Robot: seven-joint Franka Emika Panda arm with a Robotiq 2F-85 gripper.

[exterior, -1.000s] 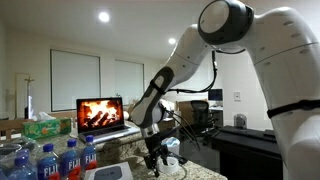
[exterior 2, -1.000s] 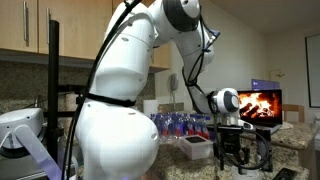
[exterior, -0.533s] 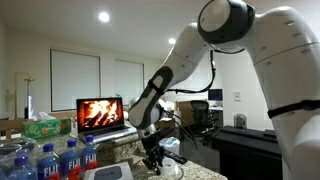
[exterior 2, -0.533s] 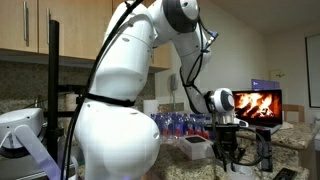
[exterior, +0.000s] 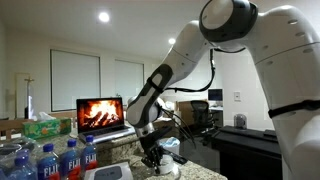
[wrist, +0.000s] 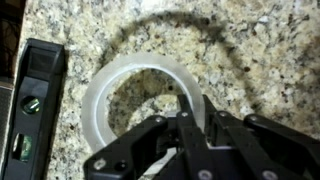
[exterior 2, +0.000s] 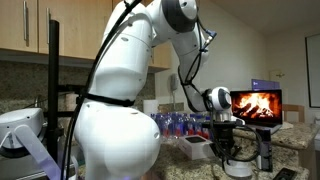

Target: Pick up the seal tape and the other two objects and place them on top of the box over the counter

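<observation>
The seal tape [wrist: 100,95], a translucent white ring, lies flat on the speckled counter [wrist: 250,50]. My gripper [wrist: 197,102] is shut on the ring's right wall, one finger inside the hole and one outside. A flat black remote-like item [wrist: 35,110] lies just left of the tape. In both exterior views the gripper [exterior: 155,158] [exterior 2: 226,156] points straight down at the counter with the tape [exterior 2: 238,170] under it. A slim dark cylinder [exterior 2: 264,152] stands upright close by. The low pale box [exterior: 108,173] sits beside the gripper.
Several blue-labelled water bottles [exterior: 60,160] stand near the box. A laptop showing a fire [exterior: 100,113] and a green tissue box [exterior: 45,127] sit behind. A dark desk with equipment [exterior: 240,140] lies beyond the counter's edge.
The jaws have gone from wide open to shut on the tape's wall. The gripper has stayed low at the counter.
</observation>
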